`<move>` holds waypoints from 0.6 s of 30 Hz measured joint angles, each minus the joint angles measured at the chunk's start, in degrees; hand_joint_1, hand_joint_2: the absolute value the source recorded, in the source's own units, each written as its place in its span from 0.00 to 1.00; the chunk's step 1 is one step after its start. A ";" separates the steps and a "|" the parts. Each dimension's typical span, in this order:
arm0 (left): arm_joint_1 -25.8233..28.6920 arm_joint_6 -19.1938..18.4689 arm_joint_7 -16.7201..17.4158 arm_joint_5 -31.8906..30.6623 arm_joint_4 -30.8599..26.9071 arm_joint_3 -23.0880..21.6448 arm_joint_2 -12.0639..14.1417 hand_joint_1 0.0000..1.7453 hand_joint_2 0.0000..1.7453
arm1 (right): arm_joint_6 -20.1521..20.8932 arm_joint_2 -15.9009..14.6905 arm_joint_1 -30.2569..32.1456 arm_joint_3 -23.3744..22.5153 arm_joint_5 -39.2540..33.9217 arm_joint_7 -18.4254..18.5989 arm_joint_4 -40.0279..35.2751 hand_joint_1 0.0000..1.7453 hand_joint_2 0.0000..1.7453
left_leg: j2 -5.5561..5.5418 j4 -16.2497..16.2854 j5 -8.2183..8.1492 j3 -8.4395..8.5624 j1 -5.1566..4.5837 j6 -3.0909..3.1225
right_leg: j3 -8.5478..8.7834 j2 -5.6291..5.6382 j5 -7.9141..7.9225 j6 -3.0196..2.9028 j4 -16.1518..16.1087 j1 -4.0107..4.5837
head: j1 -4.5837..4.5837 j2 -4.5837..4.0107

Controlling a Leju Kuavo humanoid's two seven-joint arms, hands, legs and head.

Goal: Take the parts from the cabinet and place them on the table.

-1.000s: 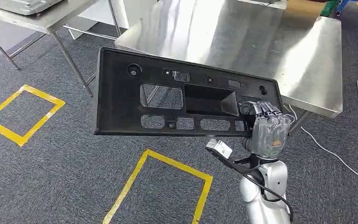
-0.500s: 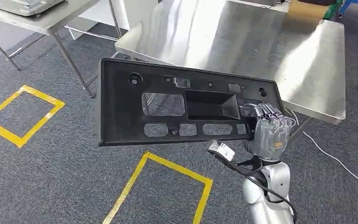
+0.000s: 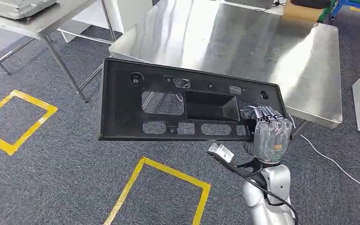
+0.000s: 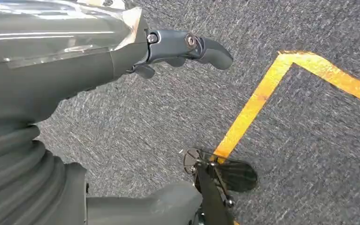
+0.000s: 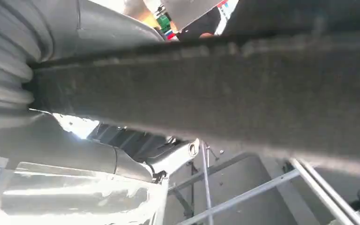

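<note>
As held: flat black panel [image 3: 168,101] with cutouts

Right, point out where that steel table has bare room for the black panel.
The whole steel table top looks bare, from its near edge behind the black panel to the far side. The cardboard box is beyond the far edge, not on the table. The right hand holds the panel at its right end.

The part [image 3: 187,101], held at its right end by the right hand [image 3: 269,133], hangs before the table's [image 3: 262,51] near edge.
</note>
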 joint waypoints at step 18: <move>0.29 -0.92 -0.74 -1.03 -0.07 0.00 -0.13 0.00 1.00 | -0.02 -1.47 1.23 -0.07 1.36 2.41 -0.63 0.98 1.00 | -0.17 -0.48 -4.87 5.26 -0.82 0.62 | -2.47 -0.48 3.12 -1.22 -0.26 0.06 | 0.24 0.00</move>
